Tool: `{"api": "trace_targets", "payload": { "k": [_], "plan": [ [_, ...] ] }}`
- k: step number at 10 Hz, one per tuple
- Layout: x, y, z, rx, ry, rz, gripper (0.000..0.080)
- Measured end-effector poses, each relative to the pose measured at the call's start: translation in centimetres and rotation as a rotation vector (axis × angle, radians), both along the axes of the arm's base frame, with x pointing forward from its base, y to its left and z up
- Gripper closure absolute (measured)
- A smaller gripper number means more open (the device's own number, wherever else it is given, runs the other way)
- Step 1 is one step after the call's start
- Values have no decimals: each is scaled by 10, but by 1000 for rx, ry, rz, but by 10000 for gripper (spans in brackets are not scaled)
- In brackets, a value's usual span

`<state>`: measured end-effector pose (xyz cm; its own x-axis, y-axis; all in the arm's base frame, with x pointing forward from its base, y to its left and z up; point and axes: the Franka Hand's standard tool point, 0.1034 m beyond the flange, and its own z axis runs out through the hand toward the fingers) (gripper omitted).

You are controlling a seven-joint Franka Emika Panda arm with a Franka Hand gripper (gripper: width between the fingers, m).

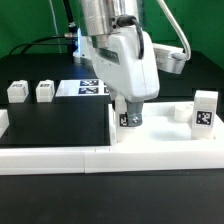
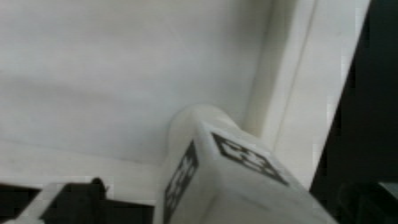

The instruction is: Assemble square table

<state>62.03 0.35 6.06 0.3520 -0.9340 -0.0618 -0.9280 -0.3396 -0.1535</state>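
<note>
Now we see the arm reaching straight down over the square top (image 1: 150, 140). Its gripper (image 1: 130, 108) is wide open above a leg (image 1: 130, 117), holding nothing.

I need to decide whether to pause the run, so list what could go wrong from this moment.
1. The leg stands upright on the table top right under the open gripper; a slanted retreat could tip it.
2. In the wrist view the leg looks tilted near the raised rim, so it may not be seated.
3. Another leg stands close by; a sideways swing could knock it over.
</note>
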Motion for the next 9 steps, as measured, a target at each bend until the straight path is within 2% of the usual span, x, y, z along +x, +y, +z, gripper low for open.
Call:
{"api": "trace_targets", "payload": {
  "k": [2,3,6,8,9],
  "plan": [
    [-1,9,0,-71,-15,372,150],
    [0,14,1,-86,-14,504,150],
    [0,12,0,-89,-13,503,160],
    [-7,10,-4,-73,18,406,506],
    [-8,11,-4,-64,26,350,506]
  ]
}}
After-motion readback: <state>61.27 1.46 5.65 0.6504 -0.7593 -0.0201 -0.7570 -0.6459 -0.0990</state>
